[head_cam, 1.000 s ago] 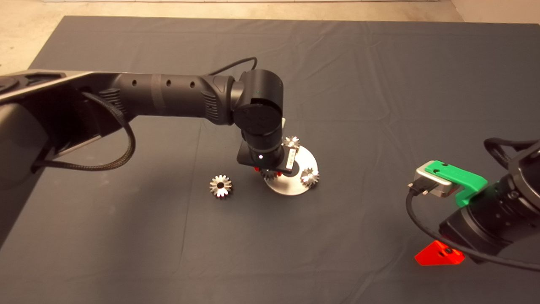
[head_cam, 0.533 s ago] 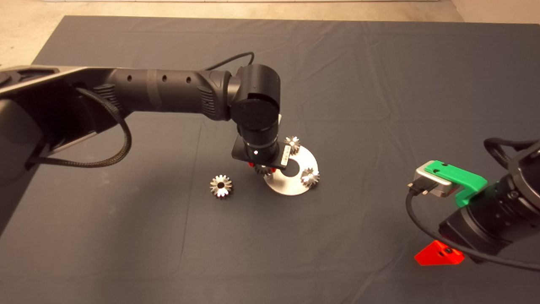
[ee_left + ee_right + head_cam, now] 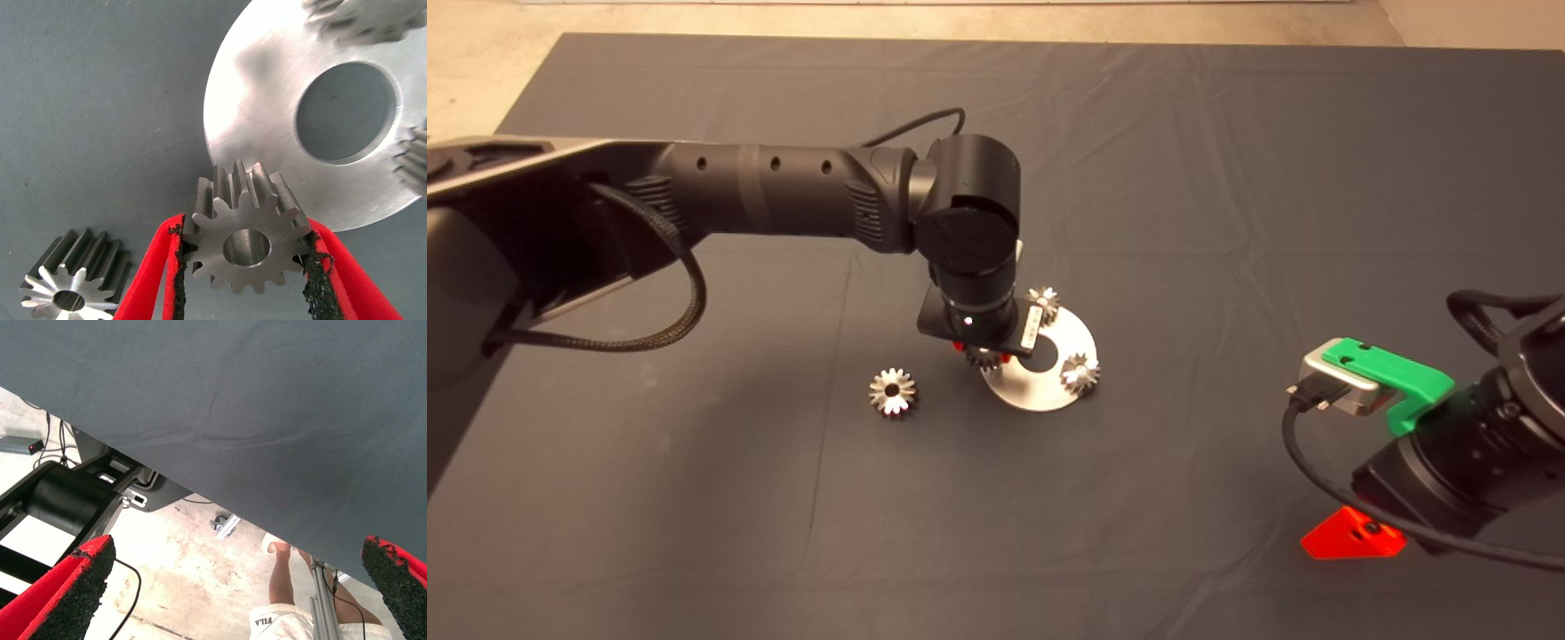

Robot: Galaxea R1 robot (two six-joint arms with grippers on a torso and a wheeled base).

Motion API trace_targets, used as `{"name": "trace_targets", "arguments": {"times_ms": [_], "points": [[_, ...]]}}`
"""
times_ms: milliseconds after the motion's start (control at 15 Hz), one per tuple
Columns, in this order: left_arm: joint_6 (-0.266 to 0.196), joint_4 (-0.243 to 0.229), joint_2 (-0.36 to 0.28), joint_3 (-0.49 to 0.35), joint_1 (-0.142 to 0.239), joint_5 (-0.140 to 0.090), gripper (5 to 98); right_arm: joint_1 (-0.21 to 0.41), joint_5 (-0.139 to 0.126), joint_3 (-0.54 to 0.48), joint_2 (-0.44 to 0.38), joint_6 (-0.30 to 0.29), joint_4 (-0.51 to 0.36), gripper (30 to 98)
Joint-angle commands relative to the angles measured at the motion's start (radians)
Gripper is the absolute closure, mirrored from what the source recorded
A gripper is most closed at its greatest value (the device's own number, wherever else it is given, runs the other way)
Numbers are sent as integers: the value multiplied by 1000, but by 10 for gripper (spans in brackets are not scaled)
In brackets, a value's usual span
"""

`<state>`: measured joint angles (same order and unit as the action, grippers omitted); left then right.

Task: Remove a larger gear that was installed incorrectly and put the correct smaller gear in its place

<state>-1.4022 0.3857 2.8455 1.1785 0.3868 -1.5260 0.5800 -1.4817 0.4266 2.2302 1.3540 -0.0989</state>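
Left wrist view shows the left gripper (image 3: 245, 267) clamped on the smaller gear (image 3: 245, 239), pads on opposite sides of its teeth, just off the rim of the round silver plate (image 3: 267, 127). From overhead, the larger gear (image 3: 893, 392) lies on the dark mat (image 3: 1227, 178) at nine o'clock from the plate, apart from it. Two more gears (image 3: 1080, 372) sit on the plate. Down at four o'clock the right gripper (image 3: 233, 587) waits, fingers spread wide, a person's leg (image 3: 283, 577) beyond the mat.
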Motion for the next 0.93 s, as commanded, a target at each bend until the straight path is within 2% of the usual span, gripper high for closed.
{"name": "trace_targets", "arguments": {"times_ms": [0,867], "points": [[-11,-1,21,-10,29,-43,682,24,3,-3,-4,-5,-33,308],[-14,1,13,-10,23,-48,682,24,3,-3,-4,-5,-35,308]]}}
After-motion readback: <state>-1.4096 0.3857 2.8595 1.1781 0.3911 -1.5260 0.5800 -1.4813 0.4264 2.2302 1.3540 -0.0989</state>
